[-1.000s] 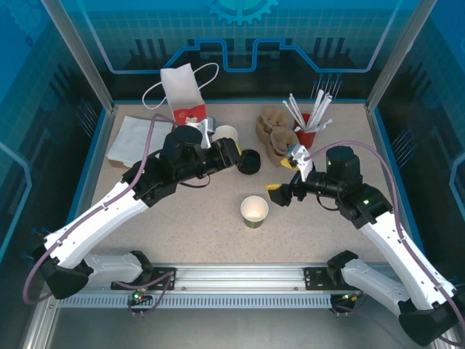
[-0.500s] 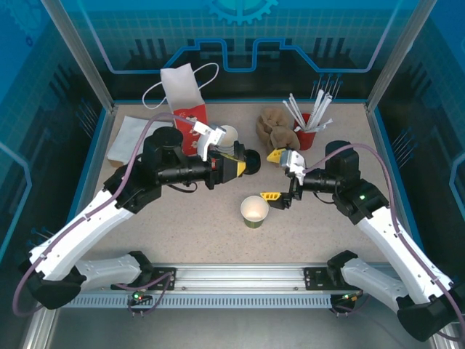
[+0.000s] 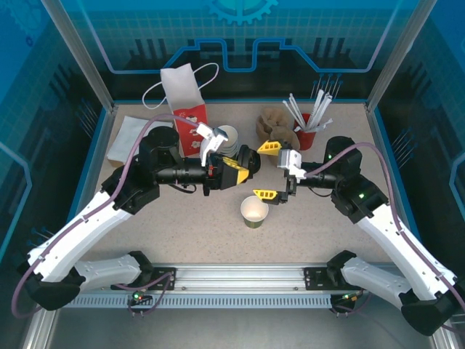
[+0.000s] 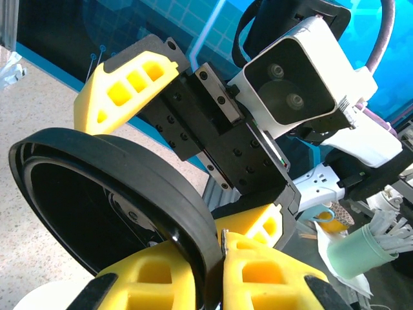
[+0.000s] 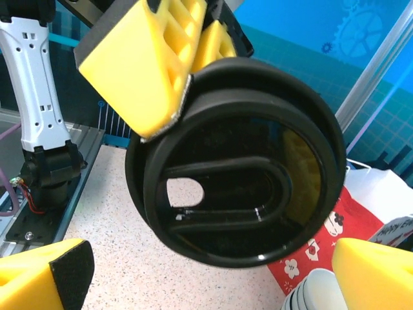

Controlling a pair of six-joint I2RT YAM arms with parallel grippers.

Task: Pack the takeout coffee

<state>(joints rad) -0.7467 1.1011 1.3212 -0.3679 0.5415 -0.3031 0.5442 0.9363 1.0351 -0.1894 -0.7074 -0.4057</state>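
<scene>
While clenched on the black lid [image 5: 245, 129], left gripper [image 3: 241, 164] now closer to the wide-open right gripper [image 3: 266, 171].

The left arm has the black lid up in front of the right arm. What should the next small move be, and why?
Probably the right end effector closing on the black lid. The left end effector pinches the lid by its rim and holds it on edge, facing the right one's open jaws. The cup stands lidless nearby, so a handover looks due.
</scene>
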